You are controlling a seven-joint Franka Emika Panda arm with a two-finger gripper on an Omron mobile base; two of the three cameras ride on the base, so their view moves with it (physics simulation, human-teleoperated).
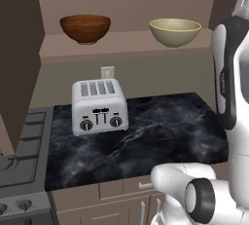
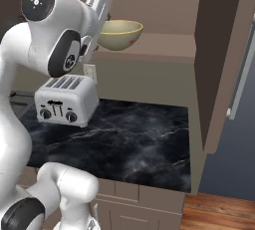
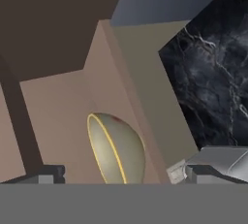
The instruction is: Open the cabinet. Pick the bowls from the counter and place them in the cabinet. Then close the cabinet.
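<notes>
Claw (image 3: 118, 177) open nr cream bowl (image 3: 116, 150), wood bowl (image 1: 85, 28) on shelf (image 1: 121, 44)

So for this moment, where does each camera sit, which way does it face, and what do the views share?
Left base view: behind the arm's left, facing the open brown wall cabinet; white arm at right.
Right base view: behind its right, facing the black marble-look counter; arm at left.
Hand view: rolled sideways, looking along the open gripper at the shelf.
Shared: the pale cream-yellow bowl in all three; the silver toaster in both base views; the reddish-brown wooden bowl in the left.
</notes>
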